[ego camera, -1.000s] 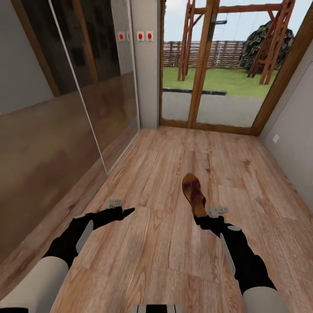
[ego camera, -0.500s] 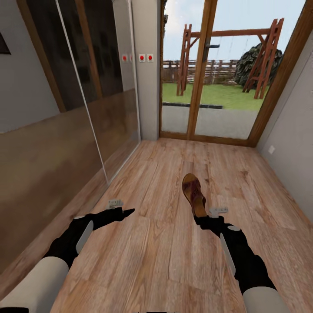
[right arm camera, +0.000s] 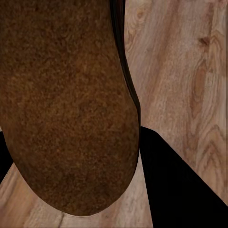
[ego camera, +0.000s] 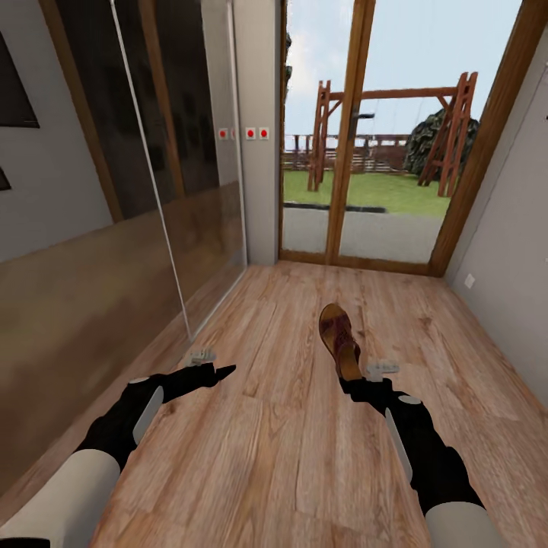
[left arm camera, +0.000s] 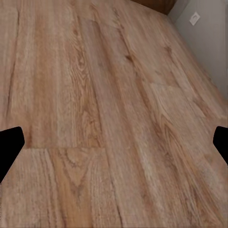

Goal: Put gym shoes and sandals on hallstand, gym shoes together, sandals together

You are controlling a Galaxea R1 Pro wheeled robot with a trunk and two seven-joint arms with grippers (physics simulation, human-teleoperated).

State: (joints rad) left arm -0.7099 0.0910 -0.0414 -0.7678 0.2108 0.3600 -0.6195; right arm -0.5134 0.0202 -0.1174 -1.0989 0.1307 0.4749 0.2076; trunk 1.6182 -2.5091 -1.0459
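One brown sandal (ego camera: 337,335) hangs above the corridor floor (ego camera: 289,449), its heel end pinched in my right gripper (ego camera: 356,378) and its toe pointing away toward the glass door. In the right wrist view the sandal's brown sole (right arm camera: 66,104) sits close up beside a black finger (right arm camera: 180,185). My left gripper (ego camera: 222,371) hovers over bare planks at the left. It is open, with its fingertips (left arm camera: 9,145) spread wide and nothing between them. The gym shoes and the hallstand are out of view.
A mirrored sliding-door wardrobe (ego camera: 114,228) runs along the left side. A wood-framed glass door (ego camera: 354,175) closes the far end, with a garden beyond. A grey wall (ego camera: 510,259) bounds the right side. Plank floor stretches ahead between them.
The camera has tilted upward, so the door and walls sit lower in the picture. Both arms hold their pose and the sandal stays in the right gripper.
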